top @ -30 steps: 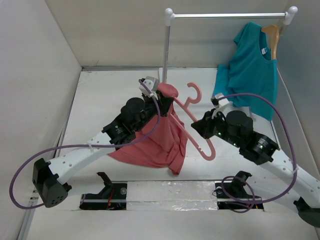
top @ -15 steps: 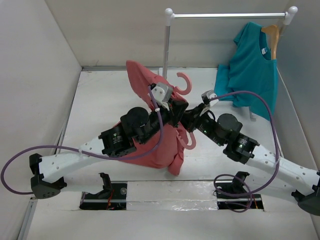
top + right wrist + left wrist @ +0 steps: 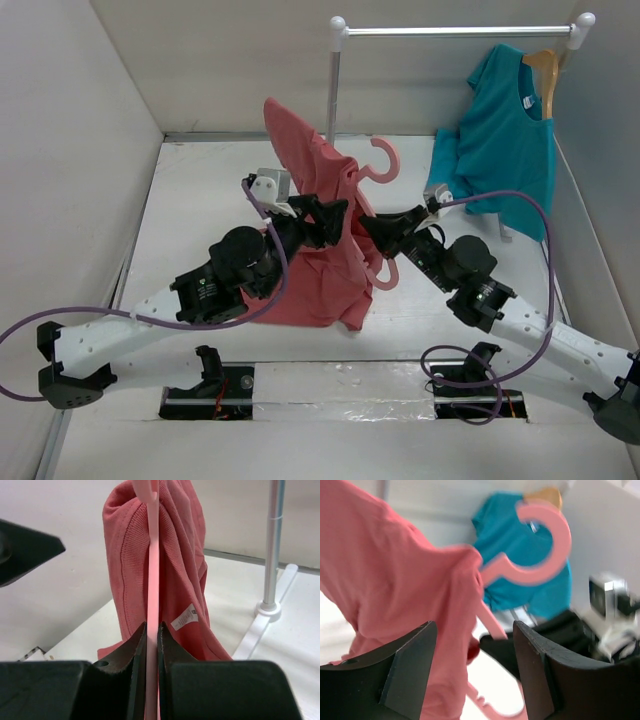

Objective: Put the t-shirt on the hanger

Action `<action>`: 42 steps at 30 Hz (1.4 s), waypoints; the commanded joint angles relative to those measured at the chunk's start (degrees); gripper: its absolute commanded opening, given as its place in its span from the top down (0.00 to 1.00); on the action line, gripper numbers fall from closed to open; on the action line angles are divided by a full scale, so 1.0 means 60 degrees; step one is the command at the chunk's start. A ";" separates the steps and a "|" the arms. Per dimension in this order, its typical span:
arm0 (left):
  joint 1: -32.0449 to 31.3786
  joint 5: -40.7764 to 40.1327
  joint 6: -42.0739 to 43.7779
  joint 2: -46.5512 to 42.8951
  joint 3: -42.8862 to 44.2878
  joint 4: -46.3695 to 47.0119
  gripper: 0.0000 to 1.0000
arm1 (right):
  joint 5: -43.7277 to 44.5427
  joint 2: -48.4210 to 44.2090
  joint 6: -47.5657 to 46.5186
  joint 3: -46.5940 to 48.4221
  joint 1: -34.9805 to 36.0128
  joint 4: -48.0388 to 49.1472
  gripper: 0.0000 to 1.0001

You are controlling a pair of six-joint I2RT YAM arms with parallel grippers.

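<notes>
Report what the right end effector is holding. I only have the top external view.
Observer: In the right wrist view, the right end effector is shut on the hanger, whose thin bar runs straight up into the t-shirt.
Operator: Check the left one.
Observer: In the left wrist view, the left end effector is open with its fingers wide apart, and the t-shirt hangs just beyond them.

open table (image 3: 200, 190) left of t-shirt (image 3: 320, 270), rack pole (image 3: 333, 85) just behind, teal shirt (image 3: 505, 130) right
</notes>
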 commanded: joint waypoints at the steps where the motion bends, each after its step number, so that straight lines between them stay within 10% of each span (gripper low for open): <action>1: -0.0056 -0.1831 -0.0118 -0.0314 0.0138 0.1073 0.41 | -0.0044 -0.0144 0.0053 -0.0149 0.0058 0.1944 1.00; 4: 0.0555 -0.2215 -0.0539 0.0124 0.0520 0.1014 0.40 | -0.0088 -0.0100 0.0082 -0.0252 0.0161 0.2076 1.00; 11: 0.3791 0.2126 -0.2766 0.0915 0.1312 0.0456 0.37 | 0.0161 -0.0349 -0.0239 -0.0136 0.0250 0.1595 1.00; 36: 0.4661 0.4566 -0.4819 0.2541 -0.0065 0.2654 0.35 | 0.1067 0.1188 -0.1514 0.1064 0.1230 0.2896 1.00; 42: 0.4661 0.4963 -0.4674 0.2689 0.0066 0.2992 0.59 | 0.1274 0.1949 -0.1603 0.1359 0.1480 0.3072 1.00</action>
